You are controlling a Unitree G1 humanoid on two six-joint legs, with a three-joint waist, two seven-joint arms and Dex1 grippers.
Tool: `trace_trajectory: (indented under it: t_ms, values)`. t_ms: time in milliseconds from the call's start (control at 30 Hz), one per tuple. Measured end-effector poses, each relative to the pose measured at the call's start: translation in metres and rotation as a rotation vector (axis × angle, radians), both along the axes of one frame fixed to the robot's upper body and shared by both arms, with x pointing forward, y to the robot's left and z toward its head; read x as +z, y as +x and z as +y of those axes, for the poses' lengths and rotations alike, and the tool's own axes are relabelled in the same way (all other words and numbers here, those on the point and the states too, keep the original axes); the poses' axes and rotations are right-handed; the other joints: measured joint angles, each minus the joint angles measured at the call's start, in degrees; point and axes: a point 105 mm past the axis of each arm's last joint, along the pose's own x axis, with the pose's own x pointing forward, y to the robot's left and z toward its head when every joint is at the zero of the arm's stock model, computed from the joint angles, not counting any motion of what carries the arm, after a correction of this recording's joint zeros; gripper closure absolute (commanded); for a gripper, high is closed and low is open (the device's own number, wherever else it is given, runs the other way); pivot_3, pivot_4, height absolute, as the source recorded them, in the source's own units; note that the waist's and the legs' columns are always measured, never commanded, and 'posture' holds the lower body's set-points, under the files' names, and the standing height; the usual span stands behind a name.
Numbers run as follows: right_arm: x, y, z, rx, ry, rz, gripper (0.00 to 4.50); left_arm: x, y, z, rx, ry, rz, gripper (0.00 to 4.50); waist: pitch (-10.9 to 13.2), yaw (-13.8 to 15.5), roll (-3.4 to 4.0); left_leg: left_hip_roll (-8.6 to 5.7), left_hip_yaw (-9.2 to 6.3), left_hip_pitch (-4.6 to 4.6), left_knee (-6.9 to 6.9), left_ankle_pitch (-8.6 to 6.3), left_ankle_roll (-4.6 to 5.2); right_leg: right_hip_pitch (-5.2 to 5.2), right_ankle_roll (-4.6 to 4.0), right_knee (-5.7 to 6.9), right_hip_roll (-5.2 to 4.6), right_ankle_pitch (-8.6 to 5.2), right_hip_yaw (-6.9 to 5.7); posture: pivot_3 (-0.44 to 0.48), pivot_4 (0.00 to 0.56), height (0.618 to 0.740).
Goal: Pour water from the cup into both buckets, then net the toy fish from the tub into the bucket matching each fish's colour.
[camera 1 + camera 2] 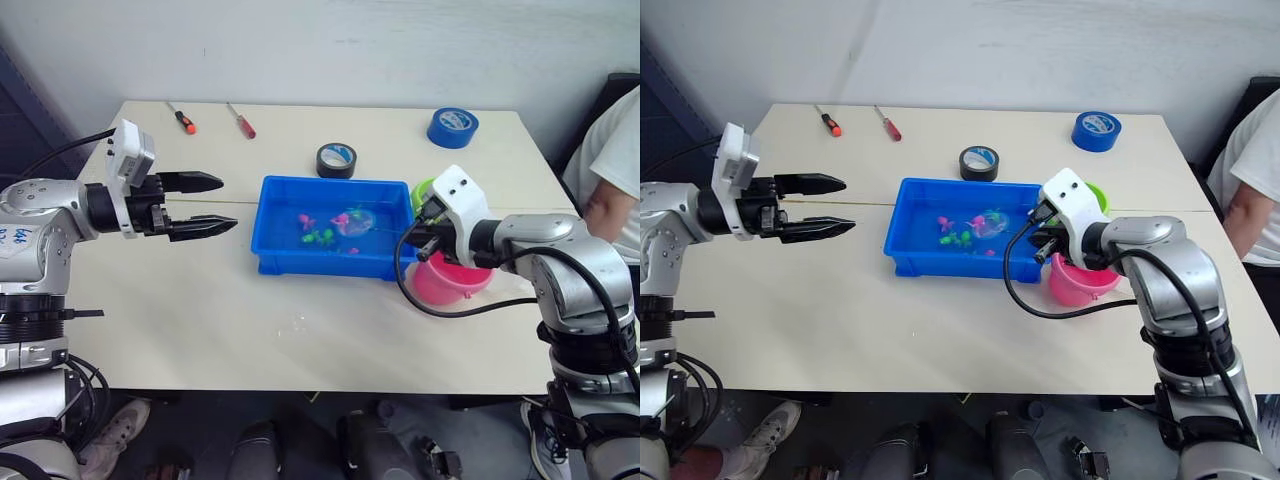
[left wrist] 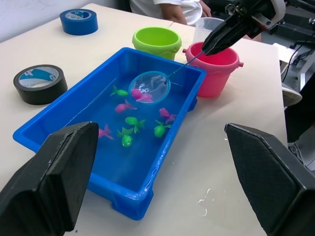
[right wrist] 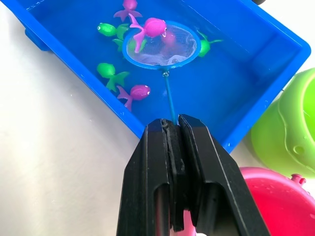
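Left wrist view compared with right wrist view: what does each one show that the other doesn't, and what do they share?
The left wrist view adds the black tape roll, the blue tape roll, the cup behind the pink bucket, and a person's shirt. The right wrist view adds a close look at the right tool shut on the net handle. Both share the tub, the toy fish, a pink fish at the net's hoop, the green bucket and the pink bucket.

Head eyes look down over the table (image 1: pixel 200 330); both wrist cameras face the tub (image 2: pixel 98 162), the right closest.
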Motion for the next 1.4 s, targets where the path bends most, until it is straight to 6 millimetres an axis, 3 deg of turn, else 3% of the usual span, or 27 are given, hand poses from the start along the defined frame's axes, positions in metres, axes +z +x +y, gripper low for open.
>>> trace_trajectory:
  t_ms: [300,500,600,733,1033,1400]
  values:
    - [0.013,-0.001,-0.016,-0.018,0.04,-0.062,4.5,0.001,0.005,0.001,-0.007,-0.001,-0.002,0.03,0.0,0.14,0.0,-0.01,-0.01,-0.02,-0.02,-0.01,0.01,0.01,0.0,-0.05,0.0,0.0,0.01,0.0,0.15,0.734]
    - [0.028,-0.014,-0.051,-0.084,0.074,-0.111,4.5,0.007,0.016,-0.005,-0.046,-0.01,-0.021,0.03,0.0,0.31,0.0,-0.04,0.01,-0.03,-0.03,-0.04,0.07,0.04,0.0,-0.11,-0.01,0.0,-0.03,0.0,0.15,0.734]
    - [0.029,-0.032,-0.08,-0.15,0.079,-0.115,4.5,0.008,0.026,-0.02,-0.1,-0.03,-0.029,0.03,0.0,0.64,0.0,-0.04,-0.03,-0.08,-0.04,-0.04,0.08,0.04,0.03,-0.16,0.0,-0.01,-0.03,0.0,0.15,0.734]
    - [0.04,-0.057,-0.114,-0.257,0.057,-0.162,4.5,0.009,0.035,-0.022,-0.106,-0.051,-0.027,0.03,0.0,0.61,0.0,-0.03,0.04,-0.05,-0.05,-0.05,0.09,0.07,0.12,-0.24,0.05,-0.05,-0.02,0.0,0.15,0.734]
    - [0.03,-0.089,-0.133,-0.339,0.002,-0.148,4.5,0.006,0.048,-0.038,-0.166,-0.07,-0.021,0.03,0.0,0.35,0.01,-0.04,0.03,-0.01,-0.05,-0.03,0.08,0.08,0.18,-0.15,0.13,-0.07,0.14,0.0,0.15,0.734]
    - [0.02,-0.102,-0.127,-0.343,-0.065,-0.143,4.5,0.005,0.056,-0.054,-0.215,-0.062,-0.022,0.03,0.01,0.32,0.0,-0.04,0.04,0.0,-0.05,-0.03,0.08,0.11,0.21,-0.2,0.14,-0.07,0.16,0.0,0.15,0.734]
